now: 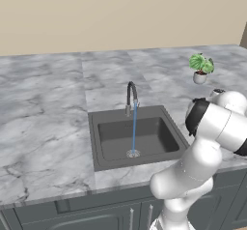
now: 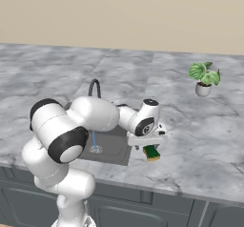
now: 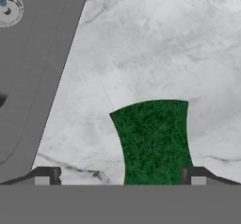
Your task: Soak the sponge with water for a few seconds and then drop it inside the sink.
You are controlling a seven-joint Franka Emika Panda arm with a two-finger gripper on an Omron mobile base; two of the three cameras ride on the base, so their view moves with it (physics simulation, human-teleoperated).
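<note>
The fingers [image 3: 120, 177] stand wide apart and hold nothing; in the hand view their two dark tips rise at the bottom, one on bare marble, the other at the edge of the sponge [image 3: 153, 140]. The sponge lies flat on the desk [image 3: 155, 44] with its dark green top up, between the tips but nearer one of them. The same view shows the sink [image 3: 33, 86] beside the sponge, with its round silvery drain in a corner of the picture.

The right base view shows what the hand view cannot: the yellow layer under the sponge [image 2: 151, 152], which rests on the desk just beyond the sink's [image 2: 112, 147] rim, directly below the hand. The arm's white body hides much of the basin there.

The left base view gives the sink [image 1: 137, 136] whole: the curved faucet [image 1: 131, 96] behind it and the water [image 1: 134, 130] running straight down to the drain. A potted plant [image 1: 200, 68] stands well apart on the desk, behind the arm.
</note>
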